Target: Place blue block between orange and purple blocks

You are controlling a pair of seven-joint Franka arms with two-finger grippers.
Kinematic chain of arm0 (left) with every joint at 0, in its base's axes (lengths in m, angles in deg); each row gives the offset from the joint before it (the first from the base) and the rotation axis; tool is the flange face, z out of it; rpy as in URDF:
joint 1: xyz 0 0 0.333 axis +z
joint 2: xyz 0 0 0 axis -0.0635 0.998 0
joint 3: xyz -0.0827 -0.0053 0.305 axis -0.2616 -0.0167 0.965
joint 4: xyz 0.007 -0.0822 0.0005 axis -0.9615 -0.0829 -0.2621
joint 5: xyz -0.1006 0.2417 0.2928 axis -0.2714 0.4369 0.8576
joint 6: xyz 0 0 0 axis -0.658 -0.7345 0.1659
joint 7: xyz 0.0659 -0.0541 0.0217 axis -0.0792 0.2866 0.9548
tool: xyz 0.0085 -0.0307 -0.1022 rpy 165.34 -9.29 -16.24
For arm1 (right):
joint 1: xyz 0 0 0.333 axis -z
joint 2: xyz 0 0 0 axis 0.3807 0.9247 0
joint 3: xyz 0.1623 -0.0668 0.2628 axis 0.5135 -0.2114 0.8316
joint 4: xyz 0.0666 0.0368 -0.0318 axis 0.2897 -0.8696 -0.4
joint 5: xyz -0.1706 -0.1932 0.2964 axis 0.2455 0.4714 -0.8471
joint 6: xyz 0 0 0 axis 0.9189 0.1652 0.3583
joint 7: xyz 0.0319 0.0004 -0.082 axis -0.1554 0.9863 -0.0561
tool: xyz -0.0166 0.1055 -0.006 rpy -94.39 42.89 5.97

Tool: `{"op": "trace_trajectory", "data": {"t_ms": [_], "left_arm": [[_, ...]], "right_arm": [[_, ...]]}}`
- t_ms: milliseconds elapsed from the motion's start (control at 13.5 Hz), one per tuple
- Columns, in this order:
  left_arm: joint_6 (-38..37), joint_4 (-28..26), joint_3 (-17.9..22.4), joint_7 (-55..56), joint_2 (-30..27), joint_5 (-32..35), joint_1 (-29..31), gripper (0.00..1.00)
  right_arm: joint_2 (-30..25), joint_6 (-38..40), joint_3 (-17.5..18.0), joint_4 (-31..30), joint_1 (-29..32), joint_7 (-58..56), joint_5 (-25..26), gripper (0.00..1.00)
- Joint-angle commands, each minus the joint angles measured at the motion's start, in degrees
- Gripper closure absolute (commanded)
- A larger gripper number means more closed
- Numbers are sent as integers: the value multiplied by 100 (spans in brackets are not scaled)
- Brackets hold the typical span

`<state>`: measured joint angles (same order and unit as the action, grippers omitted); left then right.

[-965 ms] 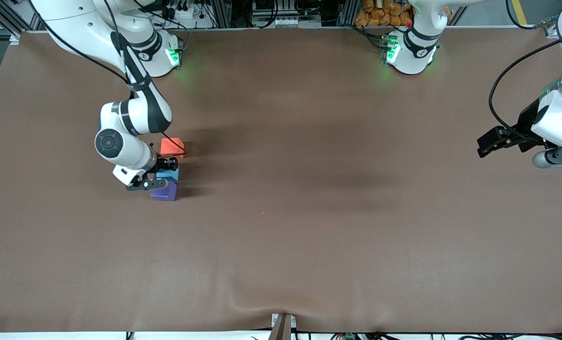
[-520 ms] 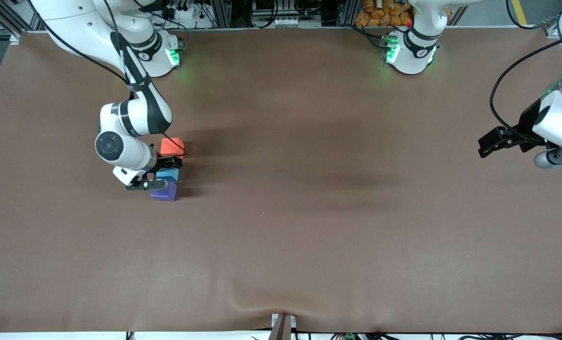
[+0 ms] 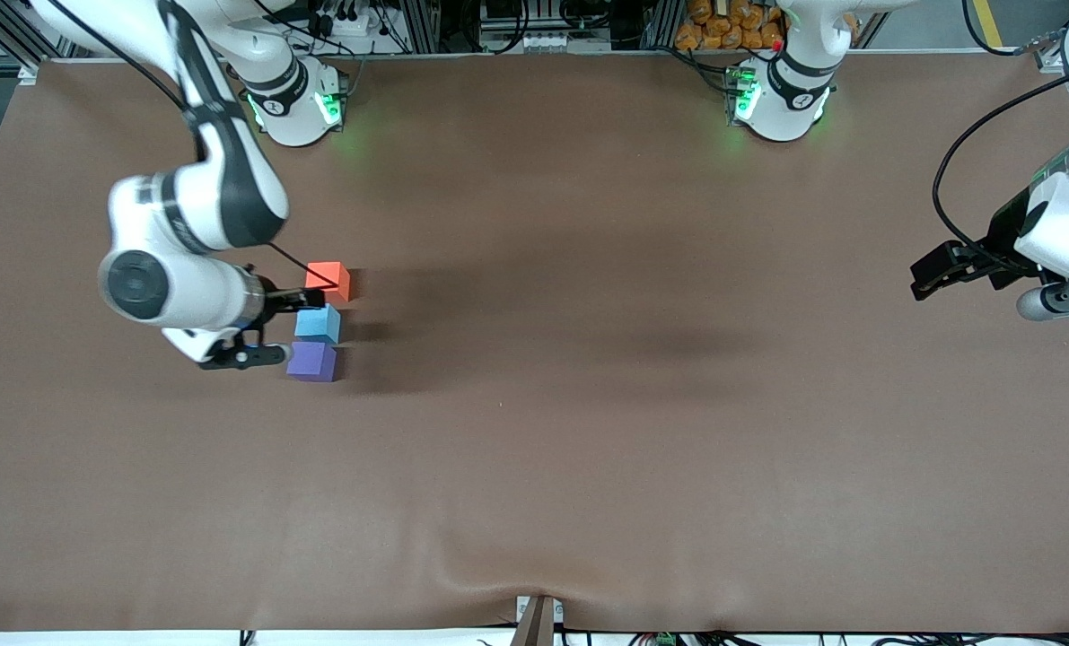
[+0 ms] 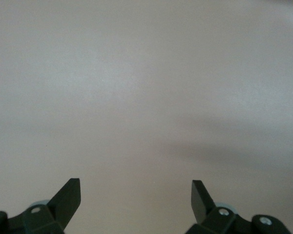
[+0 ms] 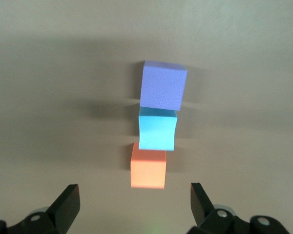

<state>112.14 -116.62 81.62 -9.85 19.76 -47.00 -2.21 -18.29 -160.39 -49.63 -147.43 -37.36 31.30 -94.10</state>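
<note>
The blue block (image 3: 318, 322) sits on the table between the orange block (image 3: 328, 279) and the purple block (image 3: 311, 362), in a tight row; orange is farthest from the front camera. My right gripper (image 3: 281, 325) is open and empty, up in the air over the table just beside the row, toward the right arm's end. The right wrist view shows the purple block (image 5: 163, 85), the blue block (image 5: 157, 129) and the orange block (image 5: 148, 165) ahead of the open right gripper (image 5: 135, 200). My left gripper (image 3: 924, 278) waits, open and empty, over the left arm's end of the table; the left gripper (image 4: 136, 195) shows over bare table.
The brown table cover (image 3: 588, 431) has a small wrinkle at its front edge near a bracket (image 3: 538, 619). The arm bases (image 3: 781, 99) stand along the table's back edge. Cables hang from both arms.
My right gripper has let go of the blue block, risen and drawn back toward the right arm's end. The blue block stays between orange and purple. The left arm has not moved.
</note>
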Motion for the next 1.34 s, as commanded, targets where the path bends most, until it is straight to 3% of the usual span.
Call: {"op": "trace_trajectory", "data": {"t_ms": [0,371,520,668,965,1113,1262], "left_arm": [[51,10,-16,-69,-17,1,32,0],[51,10,-16,-69,-25,1,32,0],[51,10,-16,-69,-43,1,32,0],[42,10,-7,-60,-52,10,24,0],[7,10,-7,-60,-78,10,32,0],[-2,10,-7,-43,-104,10,24,0],[-11,10,19,-86,-113,10,32,0]], "right_arm": [[99,545,14,1001,135,33,1,0],[99,598,-4,2293,302,24,202,0],[90,598,-22,2636,346,24,484,0],[63,729,5,2822,548,24,450,0],[-111,2237,110,3515,882,-169,274,0],[-515,2522,311,3508,1154,-186,282,0],[-1024,2549,558,3098,1461,-204,344,0]]}}
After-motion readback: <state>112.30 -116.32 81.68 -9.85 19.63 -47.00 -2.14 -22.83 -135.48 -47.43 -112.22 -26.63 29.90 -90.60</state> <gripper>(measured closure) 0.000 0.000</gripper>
